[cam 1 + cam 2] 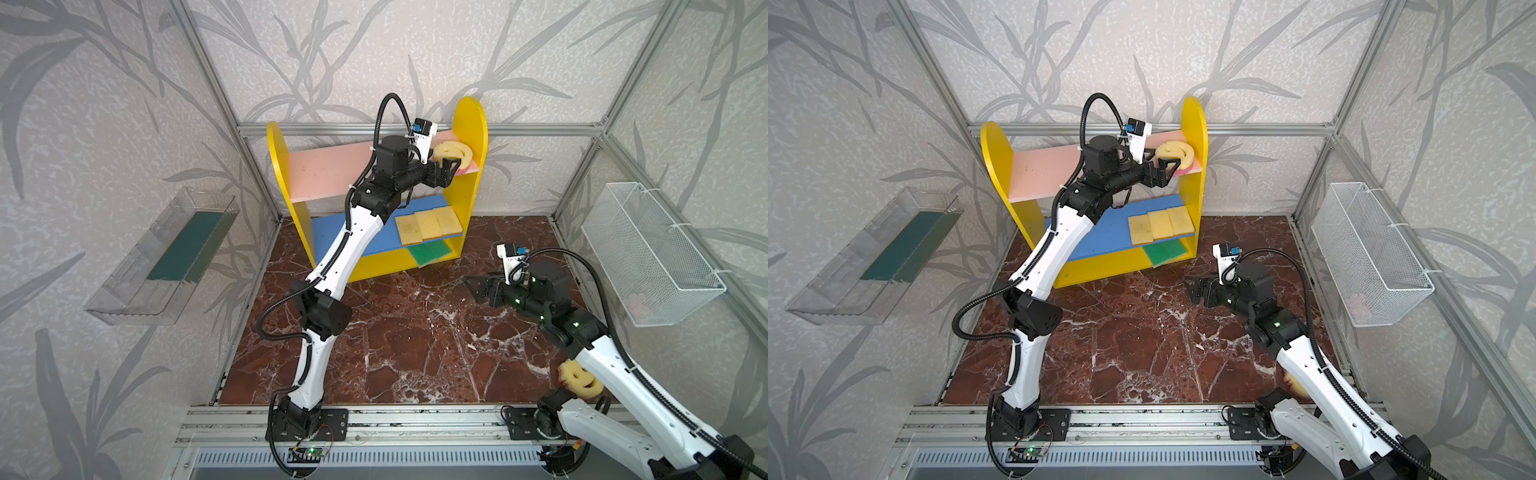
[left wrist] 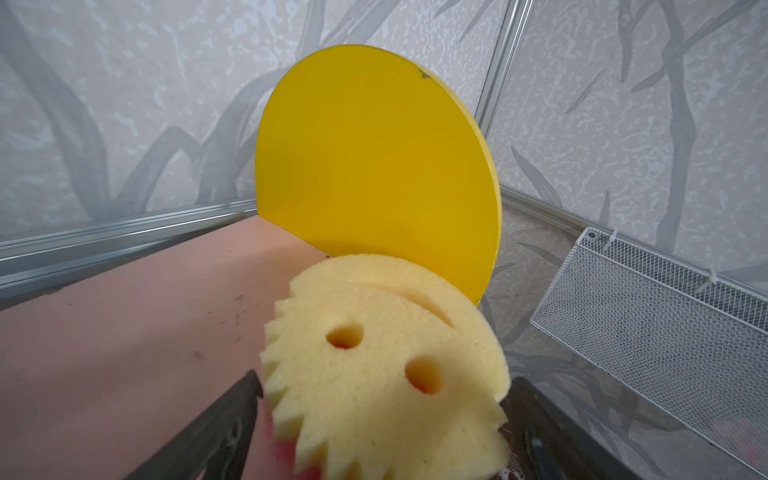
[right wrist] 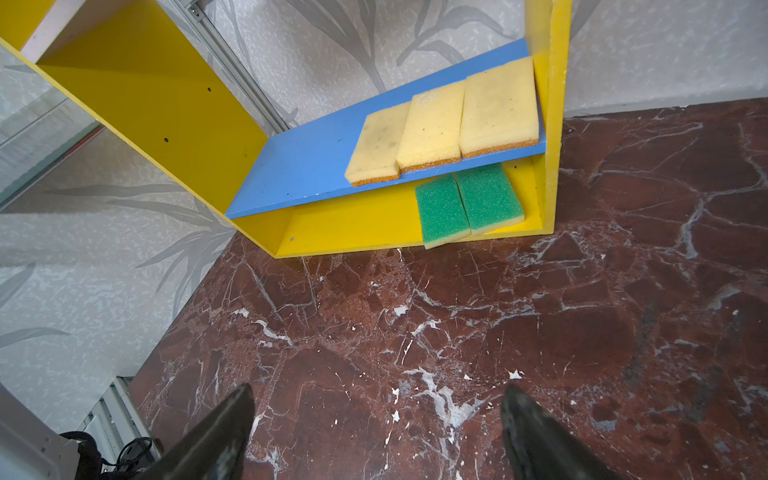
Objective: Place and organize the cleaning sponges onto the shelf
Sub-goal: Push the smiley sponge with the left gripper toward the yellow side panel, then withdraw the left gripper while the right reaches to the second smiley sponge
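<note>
Yellow smiley sponge [image 2: 382, 365] is up on the shelf [image 1: 276, 153], pink top board [image 1: 324, 170], against the side panel [image 2: 374, 158]. The left gripper [image 1: 451, 168] has its jaws spread either side of it, tbh can't tell if they're pinching it. Right gripper [image 3: 378, 390] hangs wide open & empty over the marble floor [image 3: 415, 311]; 3 yellow pads [image 3: 432, 129] on the blue board [image 3: 307, 166], 2 green pads [image 3: 442, 208] on the base [image 3: 353, 228], 2nd smiley [image 1: 577, 376] on the floor by the right arm [image 1: 615, 374].
</note>
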You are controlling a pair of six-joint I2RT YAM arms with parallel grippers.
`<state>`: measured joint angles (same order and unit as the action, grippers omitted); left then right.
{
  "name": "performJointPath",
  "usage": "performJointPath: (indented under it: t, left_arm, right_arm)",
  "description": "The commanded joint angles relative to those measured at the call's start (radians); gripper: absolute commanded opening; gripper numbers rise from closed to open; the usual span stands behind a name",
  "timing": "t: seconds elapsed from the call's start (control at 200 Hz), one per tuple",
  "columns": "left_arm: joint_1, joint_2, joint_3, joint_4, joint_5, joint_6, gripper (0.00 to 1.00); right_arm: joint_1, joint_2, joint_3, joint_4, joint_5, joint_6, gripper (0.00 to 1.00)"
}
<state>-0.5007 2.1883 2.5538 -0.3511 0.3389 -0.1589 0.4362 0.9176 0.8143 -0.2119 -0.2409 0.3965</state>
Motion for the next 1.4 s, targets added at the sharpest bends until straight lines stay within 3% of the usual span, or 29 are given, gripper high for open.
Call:
performJointPath:
  t: [0.0,0.31,0.705,0.815,0.935,1.125,1.394]
  left_arm:
    - [0.002,0.044,-0.015,-0.179,-0.051,-0.019,0.98]
    - [0.002,-0.039,-0.050,-0.187,-0.093,-0.013,0.99]
    - [0.000,-0.265,-0.204,-0.181,-0.071,-0.019,0.99]
    - [-0.007,-0.386,-0.366,-0.124,-0.049,-0.058,0.99]
    - [-0.032,-0.574,-0.659,0.002,-0.047,-0.104,0.99]
    - [-0.113,-0.860,-1.134,0.206,-0.083,-0.215,0.98]
    - [-0.223,-1.058,-1.558,0.288,-0.115,-0.332,0.96]
  right_arm:
    - [-0.002,0.011,0.022,0.008,-0.021,0.001,0.91]
    - [-0.001,0.012,0.059,-0.048,-0.010,0.000,0.91]
    - [-0.002,0.040,0.158,-0.307,0.151,0.056,0.92]
    - [-0.002,0.034,0.178,-0.406,0.228,0.059,0.92]
    - [-0.031,0.062,0.195,-0.546,0.316,0.072,0.92]
    - [-0.224,0.065,0.117,-0.605,0.307,0.100,0.92]
    - [-0.489,-0.057,-0.142,-0.565,0.390,0.233,0.97]
